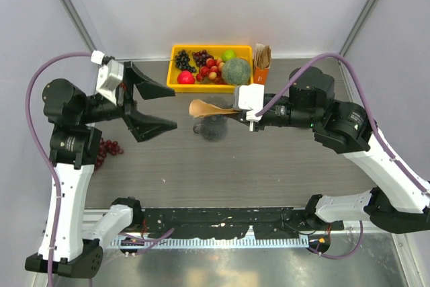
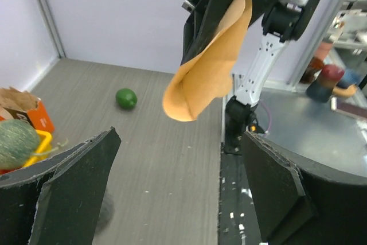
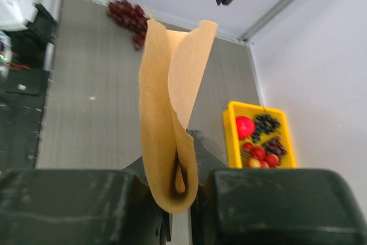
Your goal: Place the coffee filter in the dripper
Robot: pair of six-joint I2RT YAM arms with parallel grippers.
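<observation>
Pinching the filter [image 1: 207, 107] by one edge, the right hand [image 1: 236, 112] holds it high above the dripper [image 1: 213, 129] in the middle of the table [image 1: 269, 166]. The left hand [image 1: 156, 107] is spread wide, holding nothing. The soft paper may flop sideways and miss the dripper.

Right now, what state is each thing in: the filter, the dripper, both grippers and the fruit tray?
coffee filter, loosely curled, held in the air, not in the dripper.
dripper, standing on the table, no filter inside.
right gripper, shut on the coffee filter.
left gripper, open, holding nothing.
yellow tray, filled with fruit.
</observation>
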